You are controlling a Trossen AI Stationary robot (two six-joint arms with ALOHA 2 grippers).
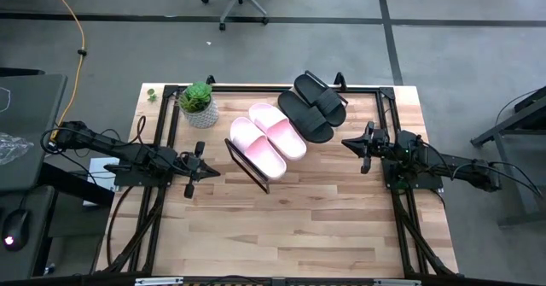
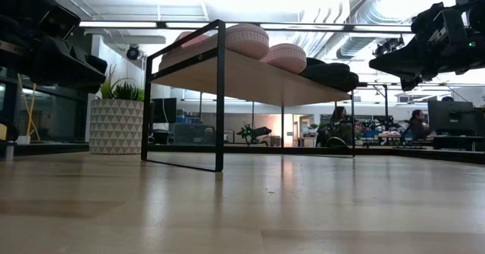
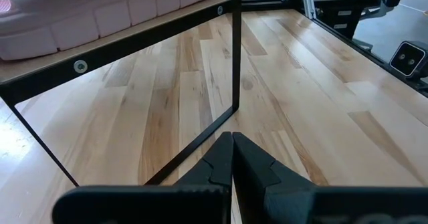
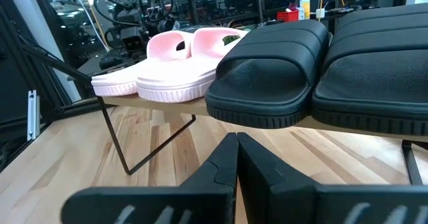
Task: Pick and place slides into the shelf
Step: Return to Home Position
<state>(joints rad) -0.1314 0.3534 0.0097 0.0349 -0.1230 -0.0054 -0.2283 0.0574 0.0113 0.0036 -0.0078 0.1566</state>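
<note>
The shelf (image 2: 258, 78), a slanted light-wood board on a thin black metal frame, stands angled toward the back of the counter (image 1: 341, 218). Four sandals lie on it in a row, soles down. The pale pink pair of slides (image 1: 277, 131) takes one end and the matte black pair (image 1: 305, 117) sits just beside it at the other.

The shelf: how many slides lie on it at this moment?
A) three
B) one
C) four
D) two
C: in the high view the pink pair and the black pair lie side by side on the shelf, which makes four slides.
</note>
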